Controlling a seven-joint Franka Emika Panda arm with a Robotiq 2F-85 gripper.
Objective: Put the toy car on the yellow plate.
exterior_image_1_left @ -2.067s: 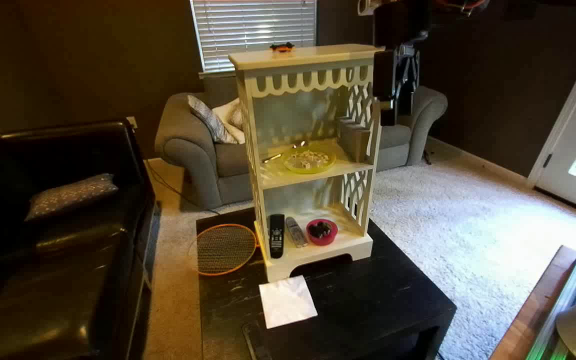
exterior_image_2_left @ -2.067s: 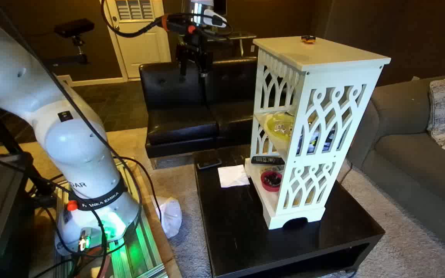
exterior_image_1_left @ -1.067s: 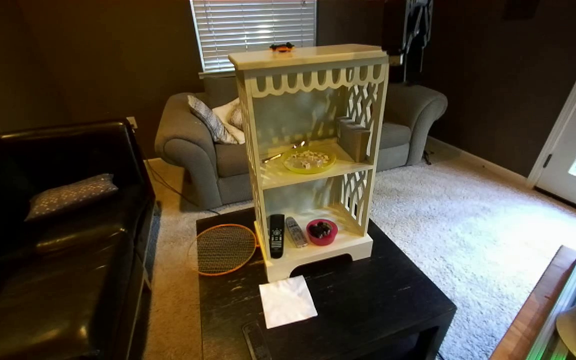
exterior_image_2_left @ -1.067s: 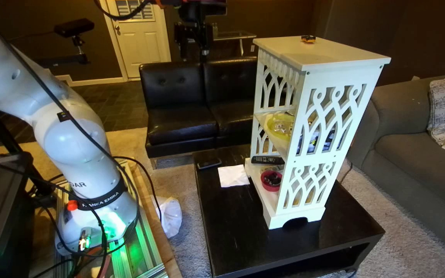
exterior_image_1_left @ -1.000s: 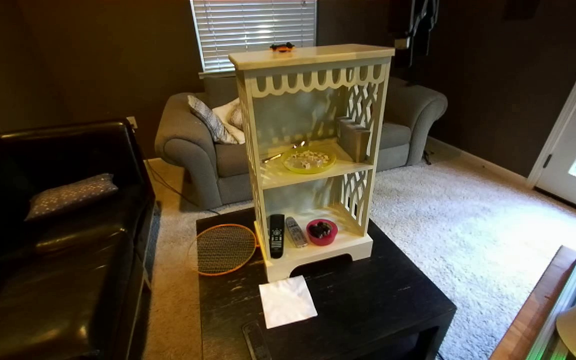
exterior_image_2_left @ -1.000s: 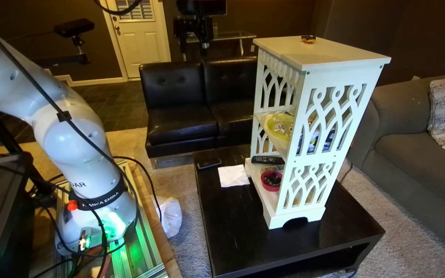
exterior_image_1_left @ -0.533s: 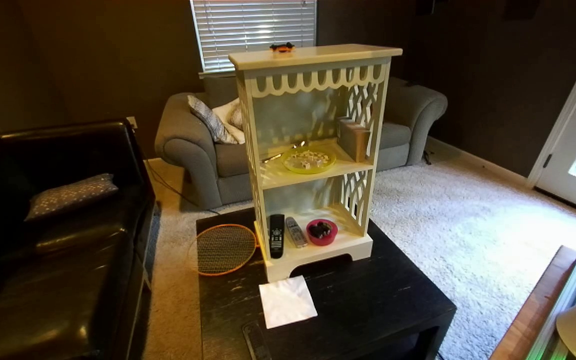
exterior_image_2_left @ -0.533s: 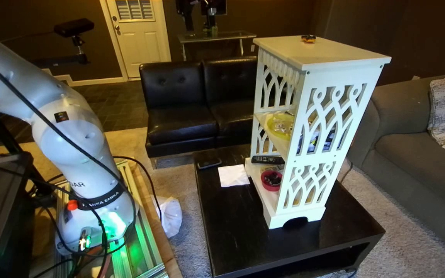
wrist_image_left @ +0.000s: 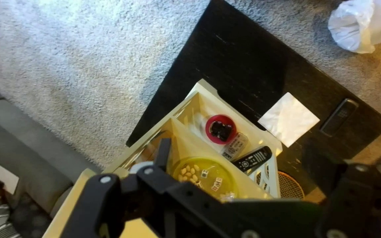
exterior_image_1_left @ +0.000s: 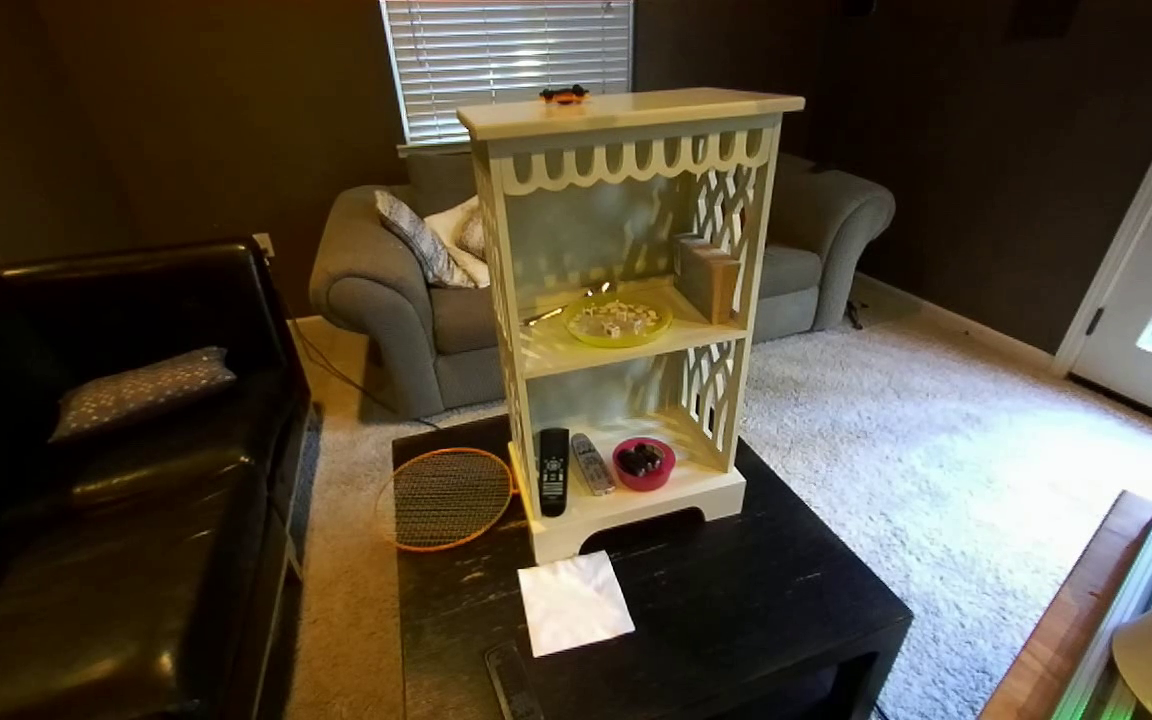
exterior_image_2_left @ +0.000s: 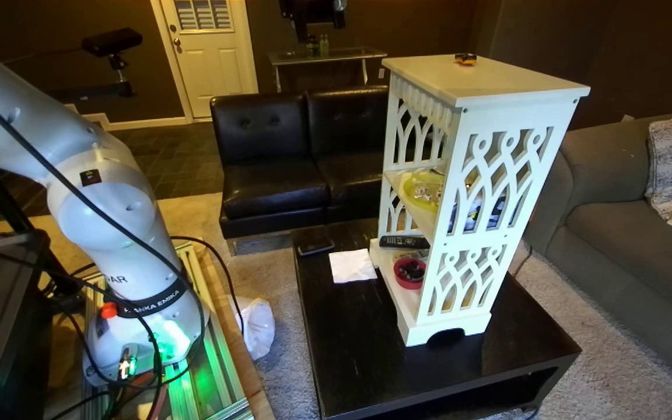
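Observation:
The toy car (exterior_image_1_left: 564, 96), small, black and orange, sits on the top board of the white shelf unit; it also shows there in an exterior view (exterior_image_2_left: 465, 59). It does not show in the wrist view. The yellow plate (exterior_image_1_left: 621, 342) lies on the middle shelf with small pale pieces on it. It shows partly in an exterior view (exterior_image_2_left: 408, 189) and in the wrist view (wrist_image_left: 220, 168), partly covered by my gripper. My gripper (exterior_image_2_left: 321, 30) is high, in front of and above the unit. In the wrist view my gripper (wrist_image_left: 238, 148) has its fingers wide apart, nothing between them.
The white shelf unit (exterior_image_1_left: 676, 106) stands on a low black table (exterior_image_1_left: 776, 590). A box (exterior_image_1_left: 721, 280) stands right of the plate. Below are a black remote (exterior_image_1_left: 553, 480), a grey remote (exterior_image_1_left: 593, 465) and a pink bowl (exterior_image_1_left: 644, 480). A napkin (exterior_image_1_left: 576, 605) and racket (exterior_image_1_left: 453, 500) lie nearby.
My gripper has risen, almost out of the exterior views, and has lately shifted a little and turned. The toy car, plate and other objects have not moved.

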